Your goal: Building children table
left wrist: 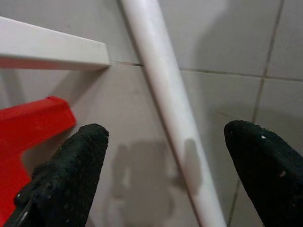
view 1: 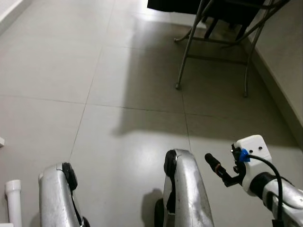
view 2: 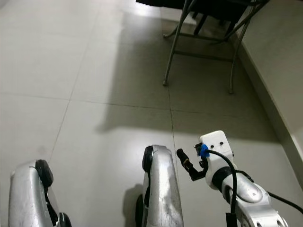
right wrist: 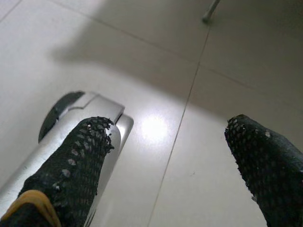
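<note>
Two brushed silver metal limb shells (view 1: 184, 189), rounded and scuffed, each with a black oval joint cap near its upper end. White plastic camera housing (view 1: 253, 147) on right wrist, two small dark screw holes, blue clip beside it, black cable (view 2: 226, 166) looping back over the silver-and-black forearm. Small black stub with thin orange ring (view 1: 214, 163) projecting from the housing. Right gripper (right wrist: 175, 156) fingers: black, dimpled mesh-textured pads, yellow band at one base. Left gripper (left wrist: 165, 175) fingers: black, coarse rubbery texture.

1. I find no readable text, label, brand, number or sign in any view.
2. The white pipe (left wrist: 165, 104), the red piece (left wrist: 28, 127) and the floor tiles (view 1: 132, 75) carry no lettering I can read.
</note>
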`<state>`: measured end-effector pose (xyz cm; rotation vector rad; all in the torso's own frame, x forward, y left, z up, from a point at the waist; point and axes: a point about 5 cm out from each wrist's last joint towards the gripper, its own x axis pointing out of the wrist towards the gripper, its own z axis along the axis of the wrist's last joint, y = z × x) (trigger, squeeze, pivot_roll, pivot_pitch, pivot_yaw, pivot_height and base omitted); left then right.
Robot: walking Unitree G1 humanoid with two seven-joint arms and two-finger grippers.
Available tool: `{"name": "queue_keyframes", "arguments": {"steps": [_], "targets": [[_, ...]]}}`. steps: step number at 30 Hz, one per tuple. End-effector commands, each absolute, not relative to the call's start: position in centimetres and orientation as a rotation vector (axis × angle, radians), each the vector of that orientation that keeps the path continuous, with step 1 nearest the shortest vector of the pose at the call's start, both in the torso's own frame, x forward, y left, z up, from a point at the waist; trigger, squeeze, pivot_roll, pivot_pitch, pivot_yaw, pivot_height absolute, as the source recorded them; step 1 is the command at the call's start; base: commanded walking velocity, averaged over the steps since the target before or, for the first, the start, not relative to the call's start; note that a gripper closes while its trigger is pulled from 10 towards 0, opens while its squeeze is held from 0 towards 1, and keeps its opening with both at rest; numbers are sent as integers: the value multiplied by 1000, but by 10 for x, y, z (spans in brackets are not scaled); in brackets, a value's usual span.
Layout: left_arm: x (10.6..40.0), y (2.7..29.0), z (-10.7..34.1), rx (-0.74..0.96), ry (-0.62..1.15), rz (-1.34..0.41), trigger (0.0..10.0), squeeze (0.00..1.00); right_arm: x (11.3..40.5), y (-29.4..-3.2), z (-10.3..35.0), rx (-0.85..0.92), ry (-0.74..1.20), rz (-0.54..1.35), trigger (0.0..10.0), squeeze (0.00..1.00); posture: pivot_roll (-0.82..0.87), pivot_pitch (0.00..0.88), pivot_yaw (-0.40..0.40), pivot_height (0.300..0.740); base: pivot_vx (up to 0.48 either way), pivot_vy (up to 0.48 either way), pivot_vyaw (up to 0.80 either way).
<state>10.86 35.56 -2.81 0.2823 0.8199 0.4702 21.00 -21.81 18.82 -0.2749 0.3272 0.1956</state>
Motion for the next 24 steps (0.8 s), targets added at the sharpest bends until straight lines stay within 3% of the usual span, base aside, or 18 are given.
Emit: {"name": "queue_keyframes", "arguments": {"steps": [1, 9, 14, 24], "targets": [[92, 345, -41, 259, 879, 438, 10000, 0, 205, -220, 190, -286, 342, 200, 10000, 0, -178, 345, -185, 310, 0, 0, 0], [89, 344, -44, 260, 885, 434, 10000, 0, 200, -227, 198, -316, 362, 210, 10000, 0, -222, 376, -213, 300, 0, 0, 0], [67, 347, -50, 270, 949, 470, 10000, 0, 200, -229, 200, -331, 376, 223, 10000, 0, -229, 391, -231, 300, 0, 0, 0], [52, 363, -46, 329, 989, 565, 10000, 0, 205, -228, 203, -339, 381, 250, 10000, 0, -242, 405, -253, 300, 0, 0, 0]]}}
